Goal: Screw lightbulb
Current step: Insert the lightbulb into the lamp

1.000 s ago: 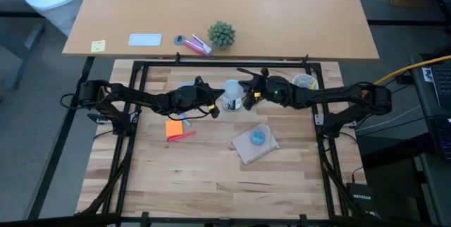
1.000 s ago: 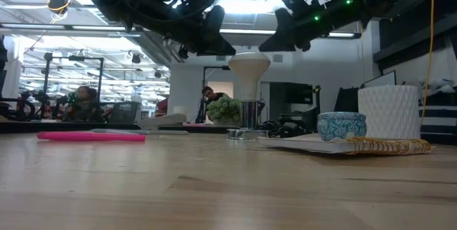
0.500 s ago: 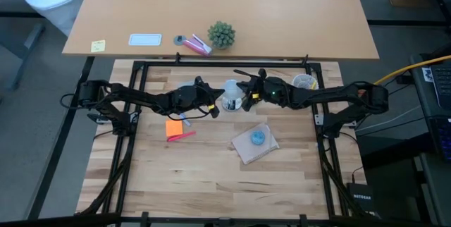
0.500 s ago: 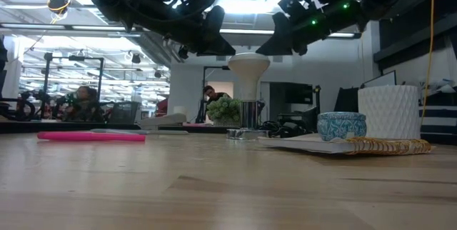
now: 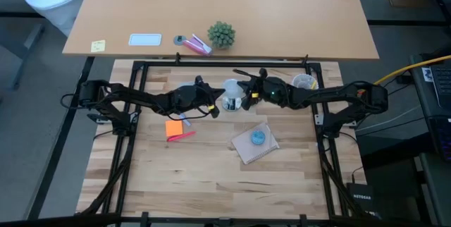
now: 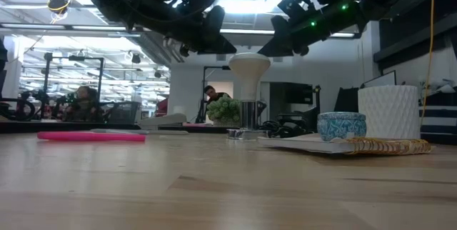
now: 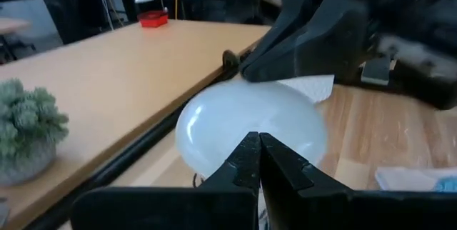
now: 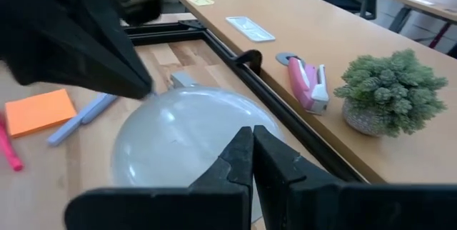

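At frame centre, the left gripper and right gripper, both pressed together empty, flank the frosted white globe lightbulb.

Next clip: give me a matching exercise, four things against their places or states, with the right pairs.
Things:
1. lightbulb
2. left gripper
3. blue blob
4. plant

Places or states:
A. on the far tan desk
B. upright in the metal socket
C. shut, beside the bulb
D. on the notebook

Pairs: 1-B, 2-C, 3-D, 4-A
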Robot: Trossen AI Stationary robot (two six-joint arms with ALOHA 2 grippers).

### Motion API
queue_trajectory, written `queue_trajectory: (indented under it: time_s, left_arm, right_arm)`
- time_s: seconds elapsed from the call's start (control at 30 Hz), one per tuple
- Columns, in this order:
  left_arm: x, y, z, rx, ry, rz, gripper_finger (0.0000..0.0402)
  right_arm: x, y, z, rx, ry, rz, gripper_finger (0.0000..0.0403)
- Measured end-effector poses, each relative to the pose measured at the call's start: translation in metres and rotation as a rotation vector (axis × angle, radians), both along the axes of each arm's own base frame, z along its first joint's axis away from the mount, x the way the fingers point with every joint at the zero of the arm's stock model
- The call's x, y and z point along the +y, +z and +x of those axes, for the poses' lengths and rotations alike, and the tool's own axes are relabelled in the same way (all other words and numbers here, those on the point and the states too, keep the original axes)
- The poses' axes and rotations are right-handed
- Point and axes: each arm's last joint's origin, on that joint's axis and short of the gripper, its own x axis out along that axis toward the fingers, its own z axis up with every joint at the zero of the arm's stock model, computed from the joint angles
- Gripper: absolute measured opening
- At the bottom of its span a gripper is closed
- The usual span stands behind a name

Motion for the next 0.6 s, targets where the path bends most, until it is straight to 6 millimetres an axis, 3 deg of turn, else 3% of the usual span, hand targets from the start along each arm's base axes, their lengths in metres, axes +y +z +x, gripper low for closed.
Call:
queue_trajectory:
  time_s: [0.27, 0.6]
  left_arm:
    - [-0.009, 0.008, 0.002, -0.042, -0.037, 0.077, 0.0]
    - [-0.018, 0.0, 0.003, 0.028, -0.067, 0.051, 0.0]
  right_arm:
    - [0.0, -0.001, 0.0, 0.004, -0.008, -0.001, 0.0011]
    - [0.0, -0.001, 0.0, 0.004, -0.004, 0.0, 0.0011]
